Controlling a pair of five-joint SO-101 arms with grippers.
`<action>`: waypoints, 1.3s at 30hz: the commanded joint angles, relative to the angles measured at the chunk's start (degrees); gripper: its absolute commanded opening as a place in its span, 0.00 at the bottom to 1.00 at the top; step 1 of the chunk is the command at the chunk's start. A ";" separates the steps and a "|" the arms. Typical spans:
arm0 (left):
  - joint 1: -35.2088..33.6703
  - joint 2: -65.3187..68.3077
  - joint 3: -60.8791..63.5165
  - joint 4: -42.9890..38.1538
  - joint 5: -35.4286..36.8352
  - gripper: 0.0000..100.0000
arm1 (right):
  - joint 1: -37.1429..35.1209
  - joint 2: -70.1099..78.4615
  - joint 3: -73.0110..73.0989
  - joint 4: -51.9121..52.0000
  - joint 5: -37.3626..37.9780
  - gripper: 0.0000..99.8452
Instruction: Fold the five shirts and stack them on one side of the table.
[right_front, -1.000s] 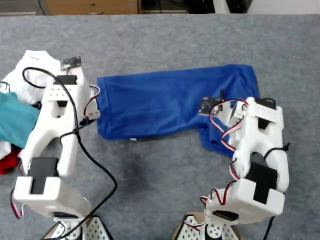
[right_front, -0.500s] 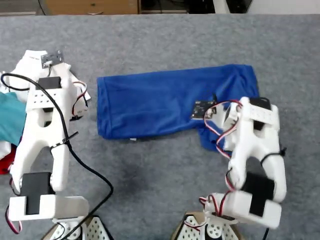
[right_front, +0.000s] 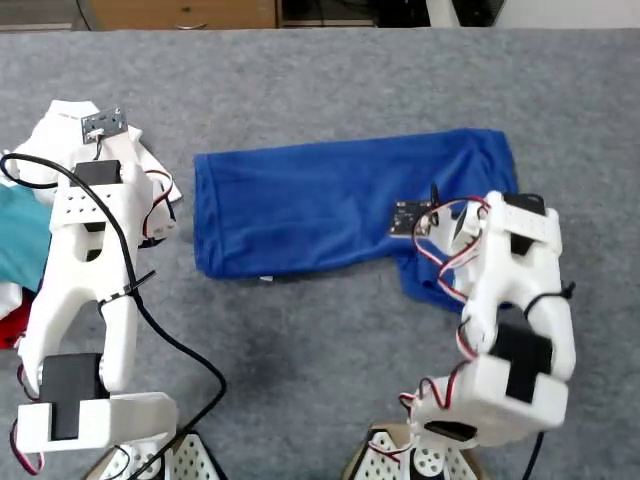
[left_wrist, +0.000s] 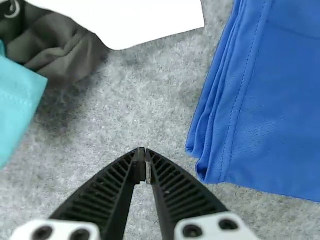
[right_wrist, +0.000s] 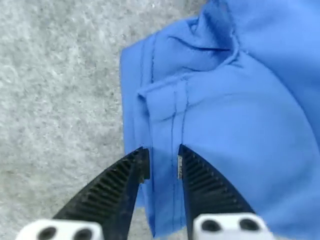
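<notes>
Overhead, high view: blue shirt, folded over, lying mid-table; white garment, teal garment and red garment heaped at the table's left edge.

Left wrist view: left tool, tips pressed together above bare table, just beside the blue shirt's layered edge.

Right wrist view: right tool, narrowly parted, over the blue shirt's stitched hem.

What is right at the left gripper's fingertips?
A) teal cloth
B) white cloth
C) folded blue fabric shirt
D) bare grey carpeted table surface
D: in the left wrist view the left gripper is shut with nothing between its fingers. It points at the bare grey carpeted table surface, beside the folded edge of the blue fabric shirt rather than on it.
</notes>
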 joint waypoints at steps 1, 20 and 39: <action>-0.44 -2.59 0.35 0.53 -0.35 0.02 | 0.84 3.91 -5.85 1.76 0.88 0.12; -0.44 -2.59 0.79 0.53 -0.35 0.02 | -0.57 1.36 -9.01 9.67 0.88 0.01; -0.44 -2.59 0.70 0.44 -0.35 0.02 | -0.84 3.38 -7.87 9.58 0.53 0.13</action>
